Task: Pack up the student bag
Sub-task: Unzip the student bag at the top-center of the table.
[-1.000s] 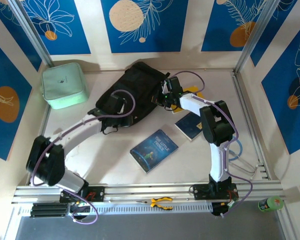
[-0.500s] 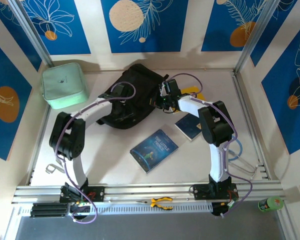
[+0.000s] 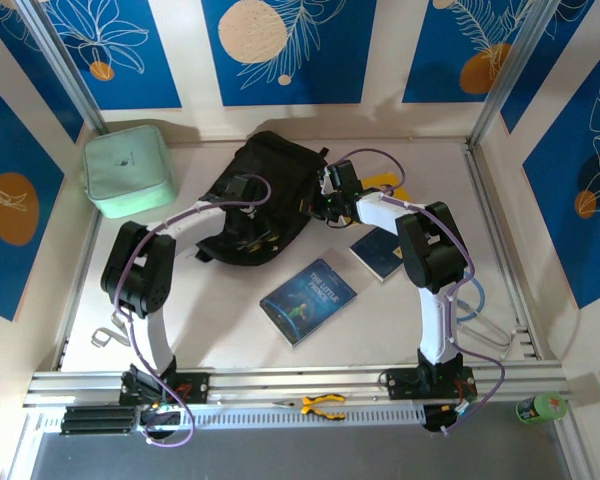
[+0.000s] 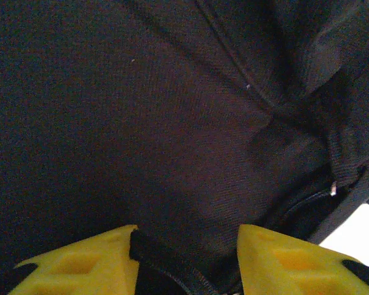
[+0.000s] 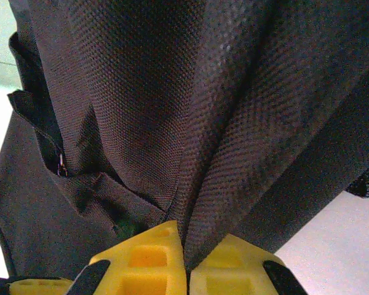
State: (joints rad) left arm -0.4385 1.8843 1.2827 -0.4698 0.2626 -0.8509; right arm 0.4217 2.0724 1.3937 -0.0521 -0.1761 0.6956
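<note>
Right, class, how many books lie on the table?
2. One book lies mid-table; a second book lies right of it, beside the right arm. A yellow thing beyond the arm may be a third.

left arm (image 3: 138,278) rises from its base, folds at the elbow and reaches forward-right, its wrist tipped down. left gripper (image 4: 186,244) has its yellow fingers (image 4: 80,264) spread apart. right arm (image 3: 432,250) stands tall and bends left. right gripper (image 5: 186,238) has its fingers pressed together, pinching a fold of the student bag (image 5: 172,92).
</note>
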